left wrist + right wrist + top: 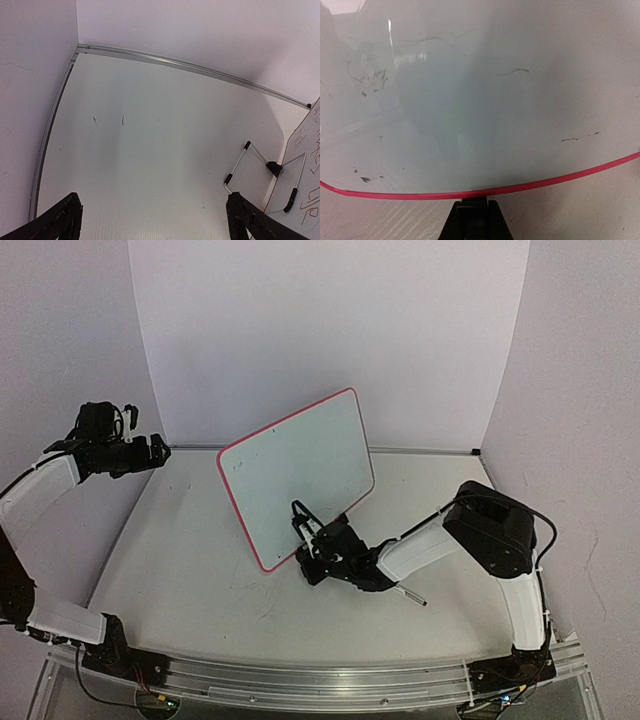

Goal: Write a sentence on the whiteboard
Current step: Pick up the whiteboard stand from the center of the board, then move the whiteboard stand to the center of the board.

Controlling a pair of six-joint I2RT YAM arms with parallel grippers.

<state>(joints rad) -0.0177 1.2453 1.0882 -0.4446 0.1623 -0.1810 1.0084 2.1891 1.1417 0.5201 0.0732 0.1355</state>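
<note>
Two arms stand over the tabletop, each ending in one hand, and there is one whiteboard, propped at a tilt in the middle of the overhead view. The left hand hangs raised at the left edge of that view, well apart from the board. Its own camera shows its two fingers spread wide with nothing between them. The right hand sits low against the board's lower red edge. From above and from its own camera, where only a black block shows at the bottom centre, I cannot tell whether it is apart or together.

From above the board's face looks blank, and the right wrist camera adds only faint smudges and short stray strokes. Only the left wrist camera catches words on the board's back, dark slanted handwriting at the right edge of the frame, too cut off to read. That same view alone shows one wire stand with black-capped ends beside the board
</note>
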